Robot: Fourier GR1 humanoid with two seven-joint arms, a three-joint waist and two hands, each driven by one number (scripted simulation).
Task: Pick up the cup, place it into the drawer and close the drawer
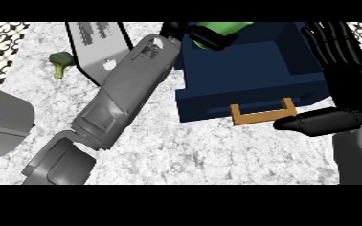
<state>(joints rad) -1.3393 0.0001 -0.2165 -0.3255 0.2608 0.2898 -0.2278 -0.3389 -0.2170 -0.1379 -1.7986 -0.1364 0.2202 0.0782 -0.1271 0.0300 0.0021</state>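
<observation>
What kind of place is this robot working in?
Most likely a kitchen counter: a speckled stone-like worktop, broccoli lying on it, and an open blue drawer with a green cup held at its far end.

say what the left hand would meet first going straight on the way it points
Probably the far wall of the blue drawer: the left hand, curled round the green cup, points across it; depth unclear.

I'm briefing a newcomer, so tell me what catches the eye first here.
The open navy drawer with its tan handle fills the upper right. At its far left corner the left hand, on a long grey forearm, curls round a green cup. The right hand stands open along the drawer's right side, and a broccoli floret lies far left.
</observation>
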